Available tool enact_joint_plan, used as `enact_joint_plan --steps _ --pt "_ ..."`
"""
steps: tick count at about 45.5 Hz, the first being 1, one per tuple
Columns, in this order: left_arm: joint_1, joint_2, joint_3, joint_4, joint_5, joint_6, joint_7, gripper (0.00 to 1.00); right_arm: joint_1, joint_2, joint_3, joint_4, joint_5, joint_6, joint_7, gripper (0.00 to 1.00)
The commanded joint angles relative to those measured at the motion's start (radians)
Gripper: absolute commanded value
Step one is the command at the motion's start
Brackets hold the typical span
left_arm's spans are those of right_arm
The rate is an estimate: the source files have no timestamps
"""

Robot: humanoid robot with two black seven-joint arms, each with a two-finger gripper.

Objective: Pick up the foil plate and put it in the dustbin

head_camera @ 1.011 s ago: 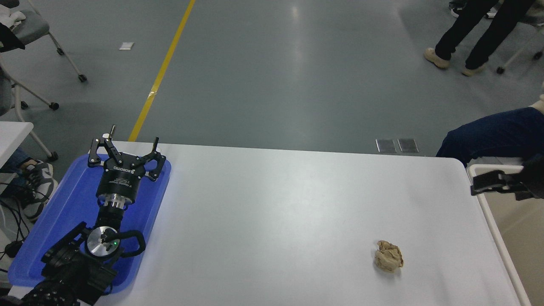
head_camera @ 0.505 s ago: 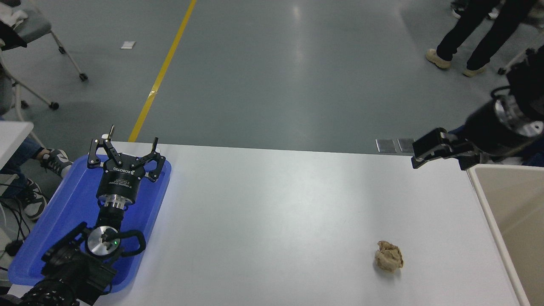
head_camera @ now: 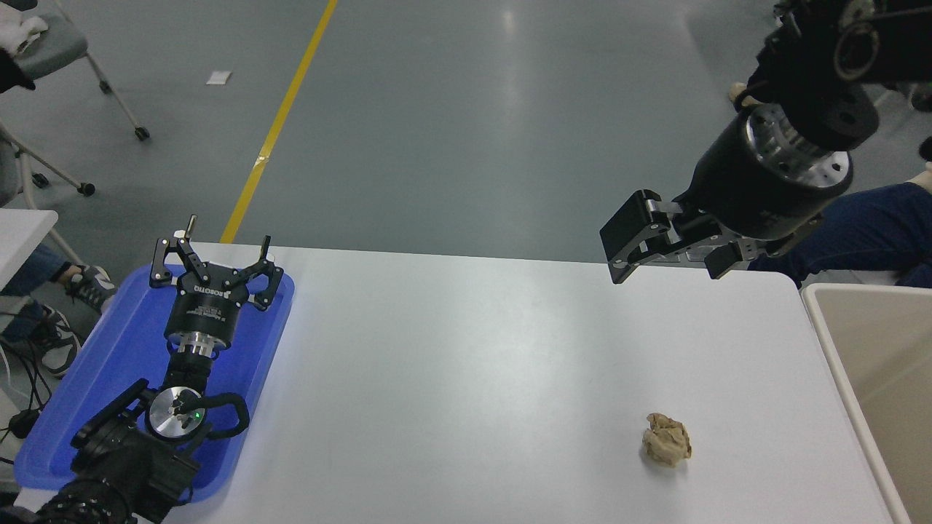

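The jaws of the right gripper point(head_camera: 666, 255) stand apart with nothing between them, held in the air above the far right corner of the white surface point(head_camera: 473, 364), pointing almost straight down from a thick black wrist with a silver ring that comes in from the upper right. The jaws of the left gripper point(head_camera: 216, 256) are also spread wide and hold nothing; that arm lies parked at the lower left, over a flat blue tray point(head_camera: 109, 364) that sits at the left edge of the surface. The foil plate cannot be seen anywhere in the view. The dustbin point(head_camera: 837, 349), beige with a thick pale rim, stands just beside the right edge of the surface, only its far left corner and part of its inside showing; what can be seen of its inside is bare. A small crumpled brown paper ball point(head_camera: 666, 439) lies on the surface near the right front, well apart from both grippers and close to the dustbin's side. Beyond the far edge is grey floor with a yellow line point(head_camera: 280, 120) running away. A person's leg in dark blue point(head_camera: 859, 233) shows at the right, behind the right gripper. At the far left are chair legs on castors and a shoe point(head_camera: 87, 280).
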Motion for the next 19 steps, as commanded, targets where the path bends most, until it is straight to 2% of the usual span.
enact_joint_plan --steps 1,12,19 --pt "0.000 0.000 0.000 0.000 0.000 0.002 0.000 1.00 0.132 0.013 -0.042 0.051 0.024 0.007 0.001 1.00" --pt "0.000 0.000 0.000 0.000 0.000 0.000 0.000 1.00 0.136 0.012 -0.057 0.051 0.025 0.007 0.004 1.00" --pt "0.000 0.000 0.000 0.000 0.000 0.000 0.000 1.00 0.125 -0.027 -0.059 0.051 0.025 0.007 0.006 1.00"
